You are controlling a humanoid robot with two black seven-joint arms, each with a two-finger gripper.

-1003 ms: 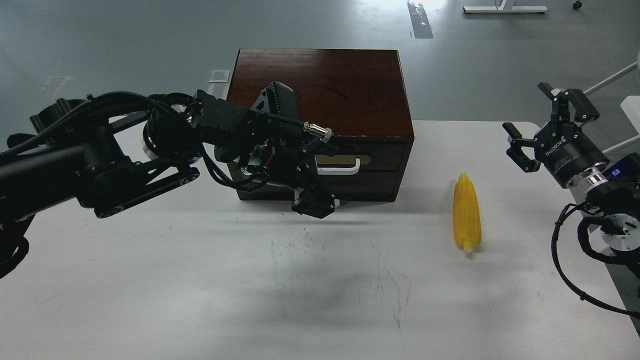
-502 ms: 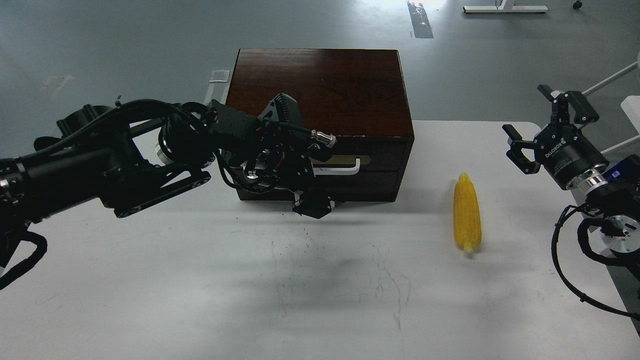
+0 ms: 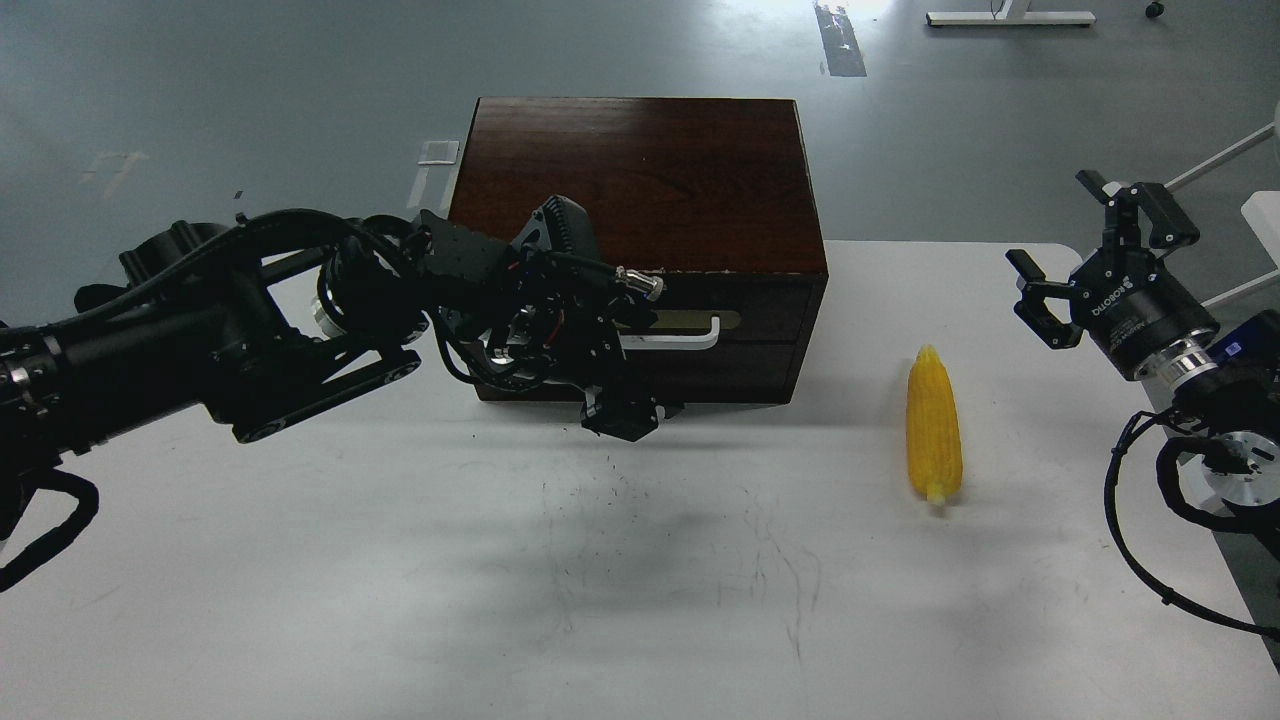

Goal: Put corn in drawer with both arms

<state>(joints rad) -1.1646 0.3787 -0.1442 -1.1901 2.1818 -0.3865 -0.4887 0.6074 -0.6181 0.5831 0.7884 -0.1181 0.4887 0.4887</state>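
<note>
On the white tabletop (image 3: 400, 600), the corn (image 3: 934, 422) lies at about three o'clock from centre, tip pointing away, well apart from both arms. Further back, toward twelve o'clock, the left pincer (image 3: 622, 405) hangs in front of the closed drawer (image 3: 740, 320), by the left end of its white bar handle (image 3: 672, 338); its opening I cannot tell. The right pincer (image 3: 1085, 240), at two o'clock, stands spread and empty. Judged step: hook the handle squarely, then pull straight toward six o'clock so the cabinet (image 3: 640, 180) does not slide.
</note>
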